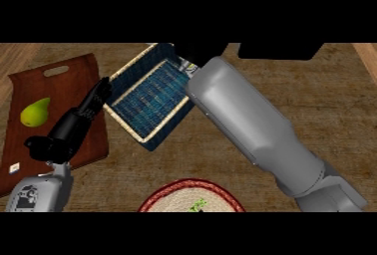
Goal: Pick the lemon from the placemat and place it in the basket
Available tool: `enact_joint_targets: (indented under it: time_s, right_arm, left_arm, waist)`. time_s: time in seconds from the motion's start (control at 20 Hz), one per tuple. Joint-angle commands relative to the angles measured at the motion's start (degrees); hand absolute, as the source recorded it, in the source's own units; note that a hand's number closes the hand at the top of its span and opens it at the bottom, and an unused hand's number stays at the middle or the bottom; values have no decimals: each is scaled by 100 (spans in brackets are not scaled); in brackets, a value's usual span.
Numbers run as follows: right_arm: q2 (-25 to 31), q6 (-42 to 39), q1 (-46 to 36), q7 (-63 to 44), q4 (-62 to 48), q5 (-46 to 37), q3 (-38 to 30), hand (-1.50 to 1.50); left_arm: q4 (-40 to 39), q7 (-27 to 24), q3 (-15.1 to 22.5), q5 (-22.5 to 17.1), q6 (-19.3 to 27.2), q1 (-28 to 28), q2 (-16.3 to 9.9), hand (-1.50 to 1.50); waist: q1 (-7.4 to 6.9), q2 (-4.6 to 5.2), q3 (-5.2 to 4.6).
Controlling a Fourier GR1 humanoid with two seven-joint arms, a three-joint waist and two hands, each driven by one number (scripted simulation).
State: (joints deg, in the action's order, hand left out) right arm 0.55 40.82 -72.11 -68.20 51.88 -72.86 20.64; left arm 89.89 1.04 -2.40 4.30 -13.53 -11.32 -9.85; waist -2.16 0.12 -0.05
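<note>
Brown, wood-grained counter (324, 109) fills the view, and reading from the left there is first a dark red cutting board (66, 79) with a green pear (35, 112) lying on it. Just right of the pear the left hand (80, 117) rests over the board's right edge, fingers straight and relaxed, pointing up toward the blue basket (151, 94), holding nothing. The basket lies tilted, with a pale border, and no lemon shows in its visible part. Across its upper right corner the grey right forearm (258, 129) stretches from the lower right to the top of the view, where the right hand passes out of sight into the dark band, so I cannot tell how it stands or whether it holds anything. The lemon itself is not visible; it may be under that arm or hand. At the bottom edge, between the arms, sits the placemat (171, 191), red-rimmed with a pale woven inside and a small green scrap on it. To do this step well, the right hand should settle squarely over the fruit before lifting, then carry it up to the basket without brushing the placemat.
</note>
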Motion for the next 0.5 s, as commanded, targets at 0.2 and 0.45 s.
enact_joint_targets:
  time_s: [0.2,0.45]
  right_arm:
    - [-53,695,-93,-847,598,37,-601,-150]
    - [-53,912,259,-1184,1161,145,-844,-150]
  left_arm:
    - [113,-31,-180,-38,53,146,-76,0]
    - [23,40,-98,-5,63,102,2,0]
  waist:
    - [145,-50,6]
    - [168,-64,5]
